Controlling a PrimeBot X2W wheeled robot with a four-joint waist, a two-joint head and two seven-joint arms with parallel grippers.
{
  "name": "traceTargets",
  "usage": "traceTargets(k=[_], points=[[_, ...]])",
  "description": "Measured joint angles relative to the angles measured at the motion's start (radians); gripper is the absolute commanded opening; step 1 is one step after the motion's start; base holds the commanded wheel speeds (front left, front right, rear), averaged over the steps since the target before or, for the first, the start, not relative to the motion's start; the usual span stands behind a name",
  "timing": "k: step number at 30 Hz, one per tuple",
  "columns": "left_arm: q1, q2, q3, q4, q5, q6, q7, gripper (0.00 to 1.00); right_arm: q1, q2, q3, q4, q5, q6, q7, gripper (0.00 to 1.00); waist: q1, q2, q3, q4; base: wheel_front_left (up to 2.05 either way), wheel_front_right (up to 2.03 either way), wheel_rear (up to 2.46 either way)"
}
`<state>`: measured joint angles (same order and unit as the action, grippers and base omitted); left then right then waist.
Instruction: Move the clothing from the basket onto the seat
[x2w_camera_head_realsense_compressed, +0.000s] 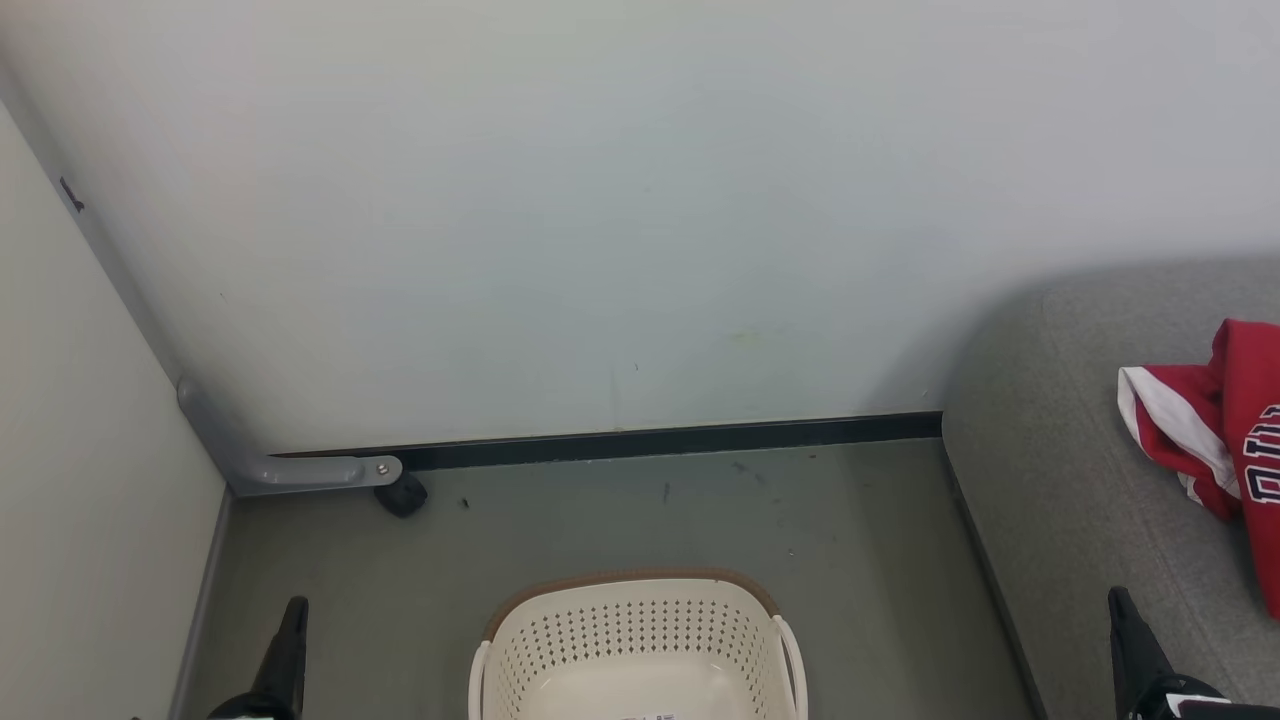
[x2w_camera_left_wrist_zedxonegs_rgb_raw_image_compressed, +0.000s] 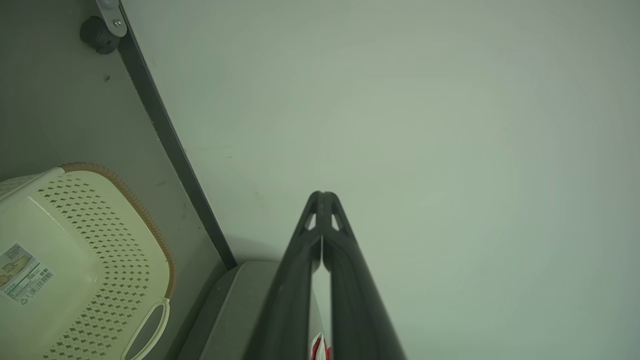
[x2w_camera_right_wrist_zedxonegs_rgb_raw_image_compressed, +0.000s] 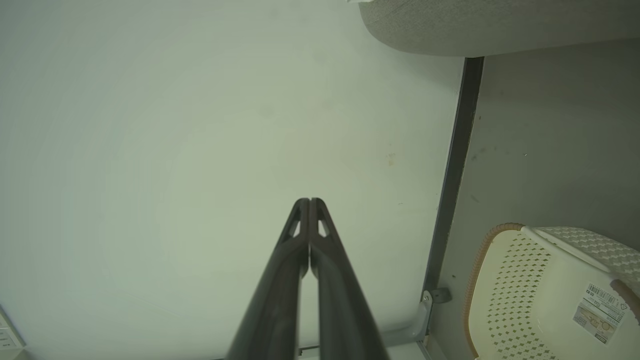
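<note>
Clothing (x2w_camera_head_realsense_compressed: 1235, 400) on the seat (x2w_camera_head_realsense_compressed: 1060, 500); basket (x2w_camera_head_realsense_compressed: 640, 625) beside it — left end effector (x2w_camera_left_wrist_zedxonegs_rgb_raw_image_compressed: 323, 194) and right end effector (x2w_camera_right_wrist_zedxonegs_rgb_raw_image_compressed: 310, 201) clenched

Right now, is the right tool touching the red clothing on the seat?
Apart. The head view shows bare grey seat between the shut right tool and the clothing.

Nothing fully legible. White label (x2w_camera_left_wrist_zedxonegs_rgb_raw_image_compressed: 22, 274) stuck on the basket (x2w_camera_left_wrist_zedxonegs_rgb_raw_image_compressed: 100, 225) floor: barcode, lines of small print and a few symbols, all too small to read; no clearer in the right wrist view. Red jersey (x2w_camera_head_realsense_compressed: 1255, 440) at far right: black-white lettering (x2w_camera_head_realsense_compressed: 1268, 465) cut off by the frame edge, partial strokes only, unreadable.
</note>
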<state>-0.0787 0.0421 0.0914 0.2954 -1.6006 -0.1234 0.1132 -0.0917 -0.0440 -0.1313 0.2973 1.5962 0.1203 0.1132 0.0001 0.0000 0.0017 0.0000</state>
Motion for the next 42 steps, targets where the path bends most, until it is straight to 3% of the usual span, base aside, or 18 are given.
traceTargets(k=[42], points=[[0.0, 0.0, 0.0, 0.0, 0.0, 0.0, 0.0, 0.0, 0.0, 0.0, 0.0, 0.0, 0.001, 0.0, 0.0, 0.0, -0.0002, 0.0, 0.0, 0.0, 0.0, 0.0, 0.0]])
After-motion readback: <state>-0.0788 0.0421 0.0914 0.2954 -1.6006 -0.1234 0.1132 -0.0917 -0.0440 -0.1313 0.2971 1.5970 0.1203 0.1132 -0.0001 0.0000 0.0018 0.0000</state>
